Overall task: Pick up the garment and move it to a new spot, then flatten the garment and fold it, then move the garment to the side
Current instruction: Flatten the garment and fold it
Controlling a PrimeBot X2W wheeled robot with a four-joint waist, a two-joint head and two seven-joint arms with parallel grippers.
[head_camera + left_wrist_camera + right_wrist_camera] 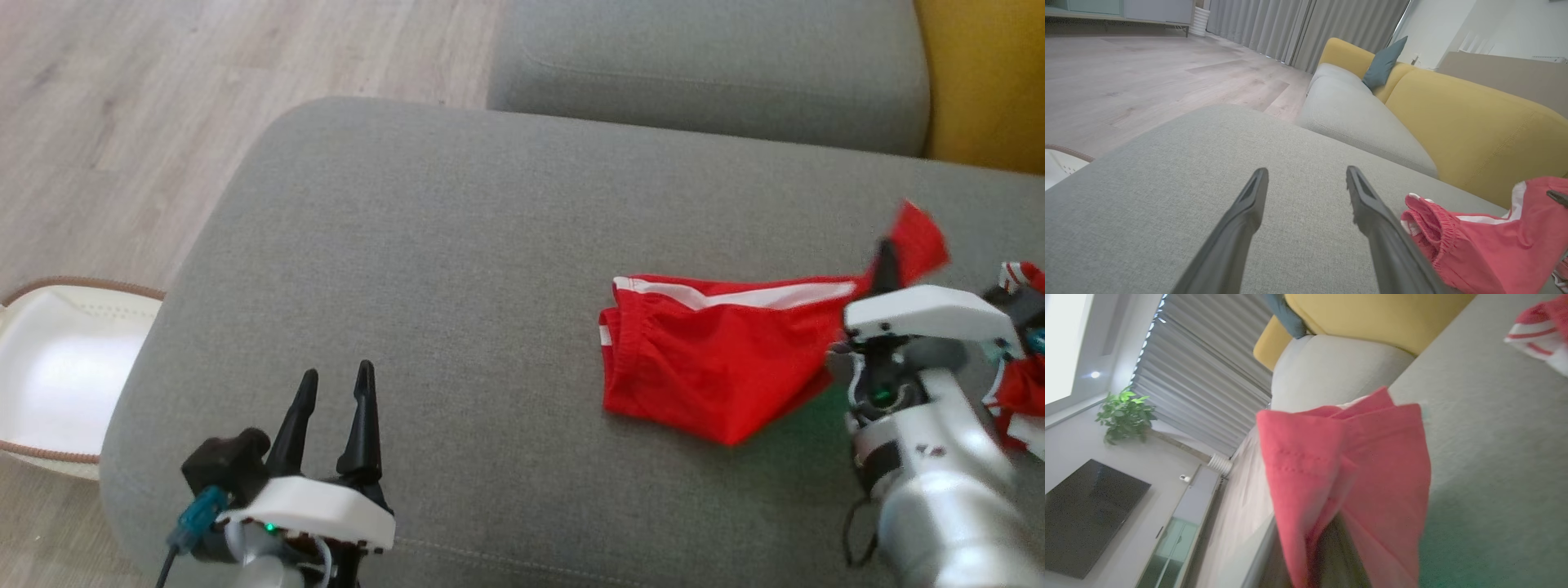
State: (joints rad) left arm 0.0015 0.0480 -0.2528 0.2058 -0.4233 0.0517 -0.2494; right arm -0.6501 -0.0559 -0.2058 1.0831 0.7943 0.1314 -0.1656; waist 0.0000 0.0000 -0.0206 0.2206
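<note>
Red garment [710, 359] on grey cushion [424, 245], right side.
Its far-right corner is pinched by the right end effector [886, 260]; the left end effector [336, 374], spread, sits well apart, near left.

A wide grey fabric sofa cushion [449, 286] carries the red fabric garment [710, 367] on its right half. The garment's right corner is lifted off the cushion, pinched in the right tool [886, 265]. The left tool [336, 371] hangs over the cushion's near left part, well apart from the garment. A red-and-white striped cloth [1020, 273] lies right of the right tool. Behind sits a second grey seat cushion [710, 57], with a yellow padded backrest [988, 82] to its right. A white plastic basket [49, 367] stands on the pale wooden floor [122, 106], left of the cushion.
</note>
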